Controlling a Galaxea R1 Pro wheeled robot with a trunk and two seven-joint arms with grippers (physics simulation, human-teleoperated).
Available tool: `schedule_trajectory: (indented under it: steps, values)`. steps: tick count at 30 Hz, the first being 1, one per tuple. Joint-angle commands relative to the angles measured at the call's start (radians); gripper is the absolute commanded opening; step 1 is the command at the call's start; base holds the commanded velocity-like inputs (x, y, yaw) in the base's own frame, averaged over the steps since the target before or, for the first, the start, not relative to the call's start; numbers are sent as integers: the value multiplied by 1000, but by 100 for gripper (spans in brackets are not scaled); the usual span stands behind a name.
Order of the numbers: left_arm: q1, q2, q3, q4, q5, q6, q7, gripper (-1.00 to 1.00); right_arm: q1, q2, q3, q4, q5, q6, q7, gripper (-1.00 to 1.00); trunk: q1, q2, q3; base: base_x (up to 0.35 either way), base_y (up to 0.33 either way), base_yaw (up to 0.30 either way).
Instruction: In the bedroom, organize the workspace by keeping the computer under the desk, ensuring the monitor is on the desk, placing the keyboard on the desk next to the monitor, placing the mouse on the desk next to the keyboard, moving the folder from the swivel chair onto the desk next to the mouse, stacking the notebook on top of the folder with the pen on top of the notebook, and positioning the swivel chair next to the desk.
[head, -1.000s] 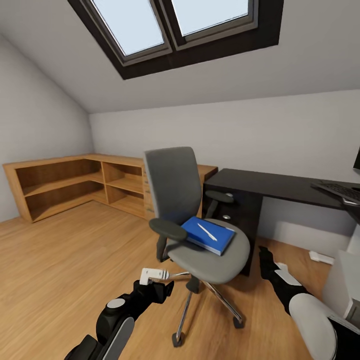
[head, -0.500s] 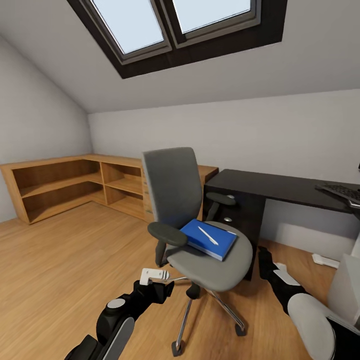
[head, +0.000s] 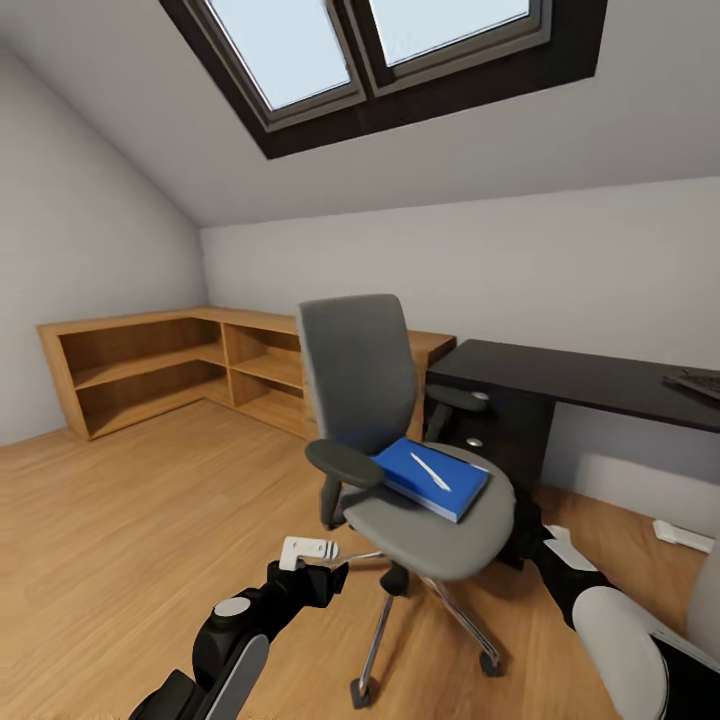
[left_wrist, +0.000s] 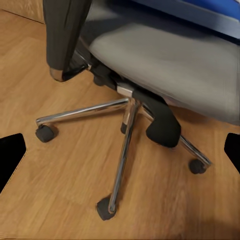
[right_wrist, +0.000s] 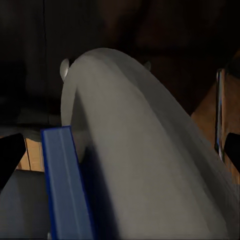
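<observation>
The grey swivel chair (head: 358, 372) stands on the wood floor in front of the black desk (head: 560, 378). On its seat lies the blue folder (head: 415, 478) with the white pen (head: 430, 471) resting on top. My left gripper (head: 318, 566) hangs open low beside the chair's silver star base (left_wrist: 125, 131). My right gripper (head: 528, 528) is open at the seat's right edge, and the right wrist view shows the folder's edge (right_wrist: 65, 185) close up. A corner of the keyboard (head: 697, 382) lies on the desk at the far right. Monitor, mouse, notebook and computer are out of view.
A black drawer unit (head: 497, 440) with silver knobs stands under the desk's near end, right behind the chair. Low wooden shelves (head: 150, 365) line the left and back walls. A small white object (head: 683, 535) lies on the floor by the wall at right.
The camera has turned a little to the left and come closer, so chair, desk and shelves sit further right in the picture. My right gripper now stands nearer the seat's edge.
</observation>
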Motion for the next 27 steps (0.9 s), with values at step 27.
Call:
schedule_trajectory:
  steps: [27]
  values:
    - [-1, 1, -4, 0, 10, 2, 10, 100, -1, 0, -5, -1, -9, 3, 4, 100, 0, 0, -1, 0, 0, 208]
